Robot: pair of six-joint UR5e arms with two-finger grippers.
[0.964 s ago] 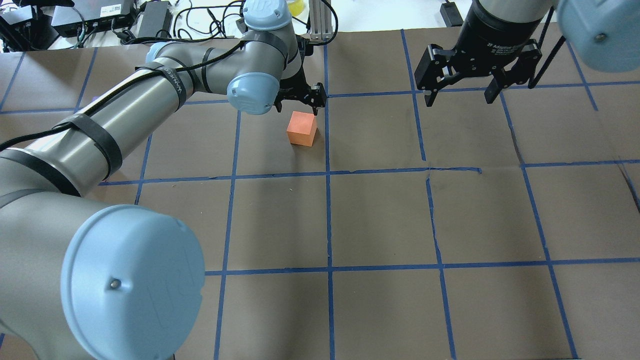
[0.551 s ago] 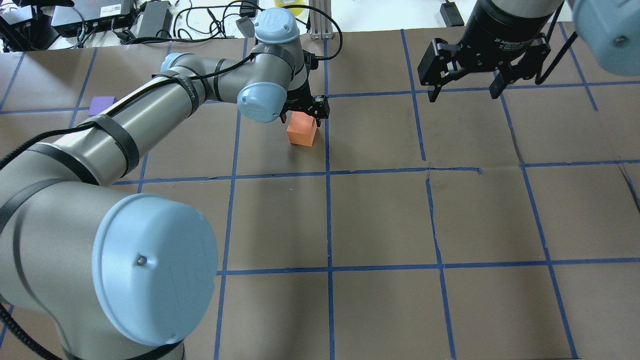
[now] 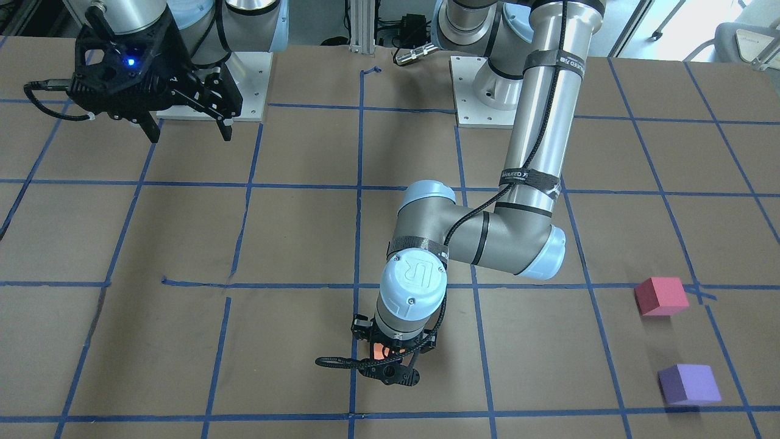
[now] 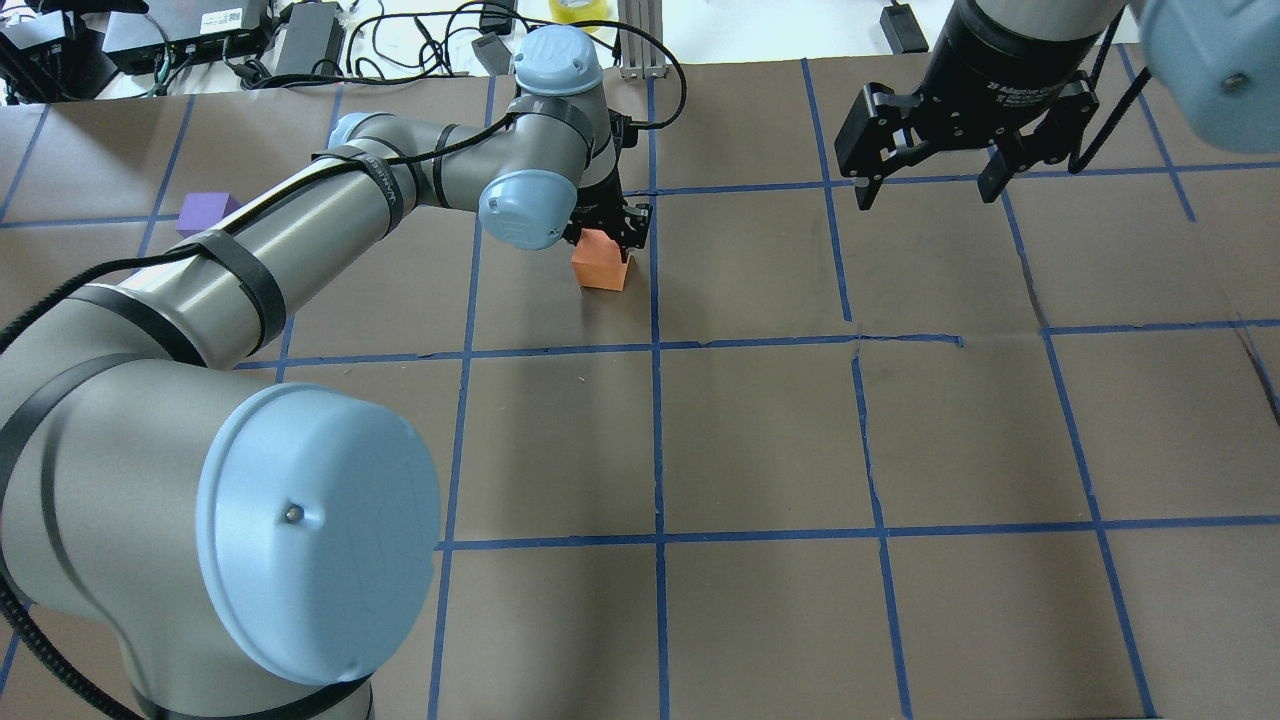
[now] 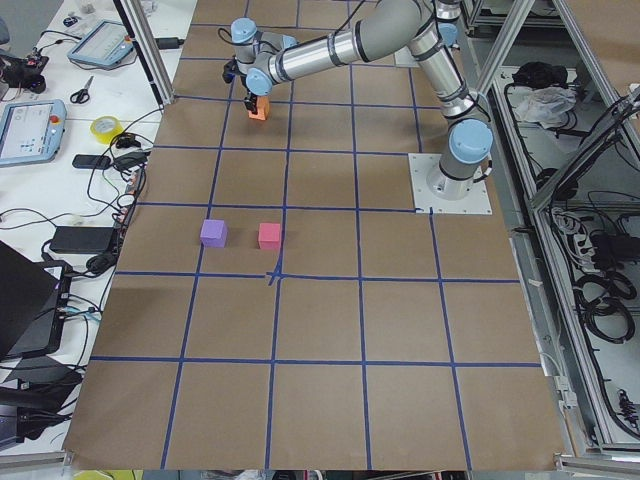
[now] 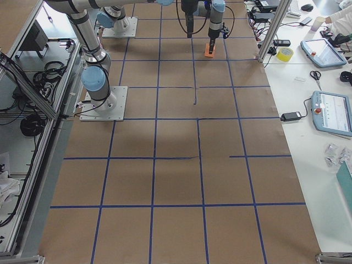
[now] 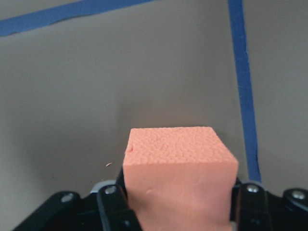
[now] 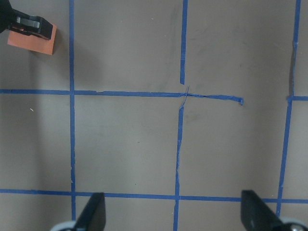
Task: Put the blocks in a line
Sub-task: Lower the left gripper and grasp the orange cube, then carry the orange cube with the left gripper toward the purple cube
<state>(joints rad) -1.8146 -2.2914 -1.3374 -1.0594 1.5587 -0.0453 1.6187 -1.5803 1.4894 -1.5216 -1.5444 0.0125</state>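
The orange block (image 4: 600, 268) sits on the brown table near a blue tape line, far centre. My left gripper (image 4: 603, 240) is down over it, a finger against each side; in the left wrist view the block (image 7: 178, 168) fills the gap between the fingers (image 7: 113, 202). The purple block (image 4: 205, 212) lies far left, partly behind my left arm. The red-pink block (image 3: 660, 296) and the purple block (image 3: 688, 384) lie close together in the front-facing view. My right gripper (image 4: 926, 190) hangs open and empty above the far right of the table.
The table (image 4: 760, 440) is covered in brown paper with a blue tape grid. Cables and electronics (image 4: 200, 35) lie beyond the far edge. My left arm (image 4: 300, 220) stretches across the left half.
My left gripper moved down from behind the orange block onto it and now has its fingers at the block's sides. The purple block came into view. The right gripper barely moved.
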